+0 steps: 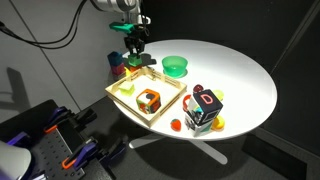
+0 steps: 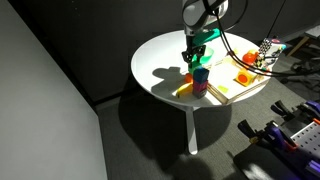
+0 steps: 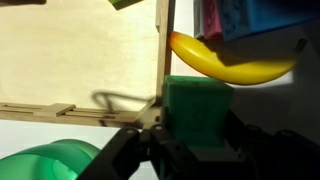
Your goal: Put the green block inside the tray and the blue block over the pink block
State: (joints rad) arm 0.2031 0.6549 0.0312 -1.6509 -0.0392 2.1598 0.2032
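Pincer (image 3: 195,135) was clamped on the green block (image 3: 195,110), a plain bright-green cube with flat matte faces. The block was held just outside the pale-wood rim of the tray (image 3: 80,60), near a yellow banana (image 3: 230,65). In an exterior view the blue block (image 2: 200,73) sat stacked on the pink block (image 2: 200,88) on the white counter (image 2: 160,60), right beside the tray.

**Green block (image 3: 197,110) held in gripper (image 3: 195,138)**

The block sits gripped just outside the tray (image 3: 162,50) corner. Beyond it lies a yellow banana (image 3: 230,65), with the blue block (image 3: 268,16) and pink block (image 3: 207,16) behind. A green bowl (image 3: 45,165) shows in a corner.
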